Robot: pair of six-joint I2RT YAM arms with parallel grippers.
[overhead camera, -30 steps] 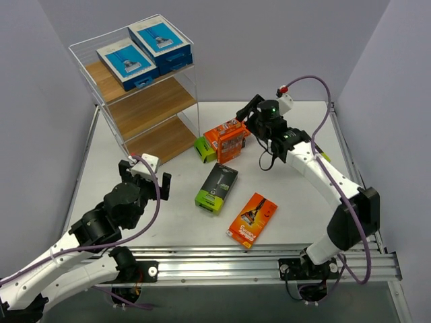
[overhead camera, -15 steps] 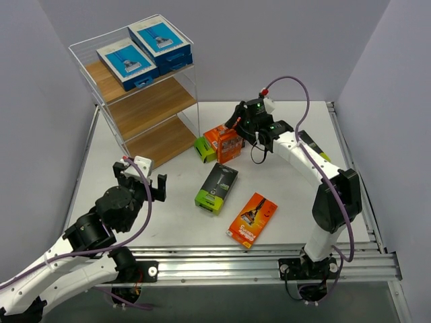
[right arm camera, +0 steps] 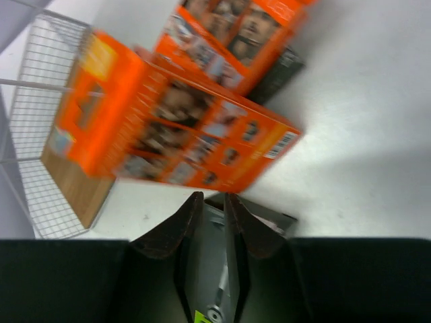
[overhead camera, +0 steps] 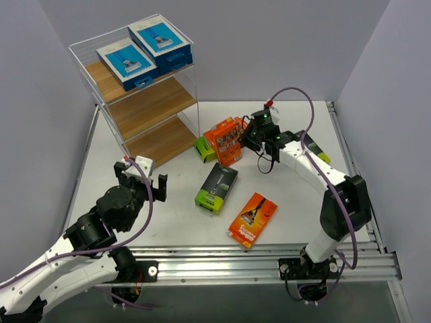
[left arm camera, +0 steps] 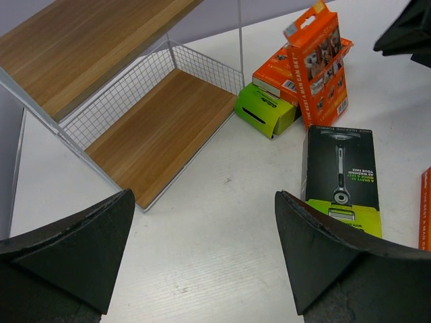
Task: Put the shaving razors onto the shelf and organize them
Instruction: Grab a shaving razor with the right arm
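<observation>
Since the earlier frames the right gripper (overhead camera: 244, 138) has been brought down from above the far cluster of packs to the right-hand side of the upright orange pack (overhead camera: 227, 141). Its fingers have been drawn in from a wide spread to a narrow slit. The pack itself is now seen leaning more than it was. The left gripper (overhead camera: 140, 180) has hardly been shifted. Its fingers are spread wide above the table (overhead camera: 182, 222), with nothing between them.

In the right wrist view the 2 fingertips are seen just at the lower edge of the blurred orange pack (right arm camera: 175, 128). Whether that edge is pinched or merely nudged cannot be told. In the left wrist view a gap appears between the dark gripper and the pack (left arm camera: 318, 67).

The shelf (overhead camera: 145, 108) stands at the far left, with 2 blue-and-white packs (overhead camera: 128, 62) laid on its top board. The rest are left on the table: the upright orange pack beside a lime-green pack (overhead camera: 204, 148), a black pack (overhead camera: 217, 187) nearer the middle, and a flat orange pack (overhead camera: 252, 219) nearer the arms.

A grasp on the upright orange pack is judged to be the step in hand. If it is secured, a carry leftward to a lower board would be called for. A weak pinch on a leaning pack could let it topple.
</observation>
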